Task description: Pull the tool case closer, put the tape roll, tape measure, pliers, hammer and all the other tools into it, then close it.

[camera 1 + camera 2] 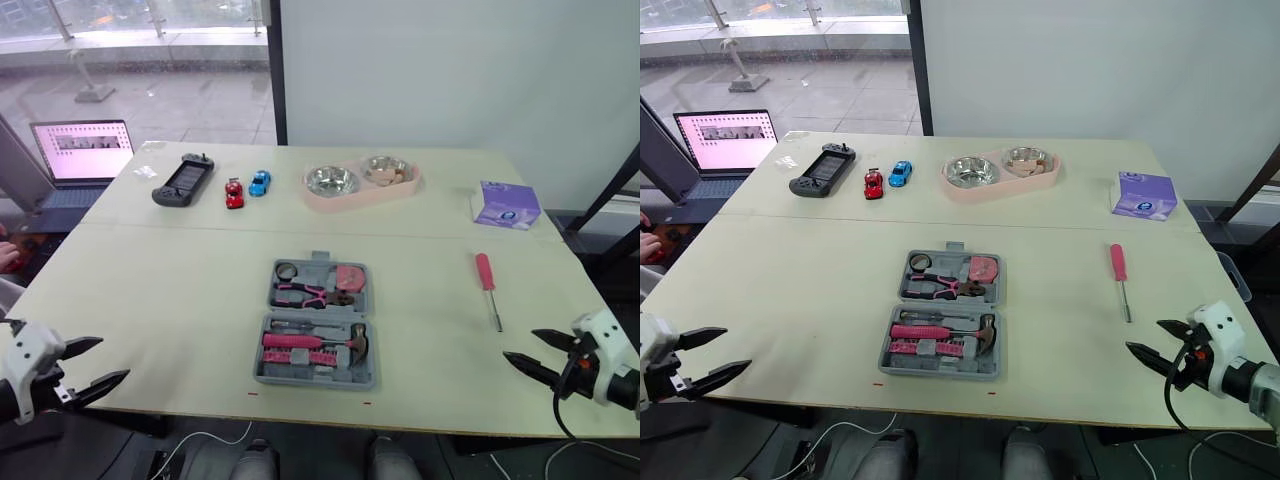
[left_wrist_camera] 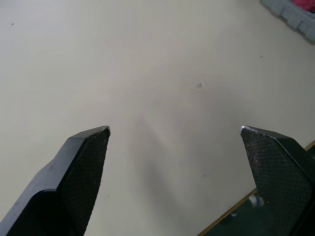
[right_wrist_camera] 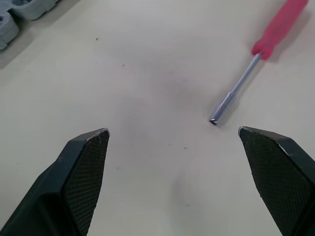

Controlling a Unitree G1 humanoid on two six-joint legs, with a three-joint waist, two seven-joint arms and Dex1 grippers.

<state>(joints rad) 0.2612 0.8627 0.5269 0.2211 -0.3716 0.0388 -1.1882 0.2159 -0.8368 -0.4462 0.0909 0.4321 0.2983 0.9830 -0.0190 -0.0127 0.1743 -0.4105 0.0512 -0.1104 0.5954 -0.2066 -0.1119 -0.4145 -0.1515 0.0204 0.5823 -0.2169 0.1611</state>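
Left eye view: on the pale table (image 1: pixel 150 290), the open grey tool case (image 1: pixel 318 322) lies flat near the front edge, midway between the two arms. Far behind the case stands a pink double pet feeder (image 1: pixel 362 197) with two steel bowls. To the left of the feeder, also far behind the case, are a blue toy car (image 1: pixel 260 183), a red toy car (image 1: pixel 234 193) and a dark game controller (image 1: pixel 183 180). A laptop (image 1: pixel 80 155) sits off the table, far behind and left of the case. A purple box (image 1: pixel 507 205) lies behind and well to the right of the case. The red-handled screwdriver (image 1: pixel 486 285) lies to the right of the case, apart from it, with its metal tip toward the right gripper (image 1: pixel 520 345). That claw hangs spread and empty at the table edge, front-right of the case. The left gripper (image 1: pixel 113 358) is likewise agape and empty, front-left of the case. Inside the case, the rear half holds a dark tape roll (image 1: pixel 287 271), pink-handled pliers (image 1: pixel 305 293) and a pink tape measure (image 1: pixel 350 277). The front half holds the hammer (image 1: pixel 355 340).
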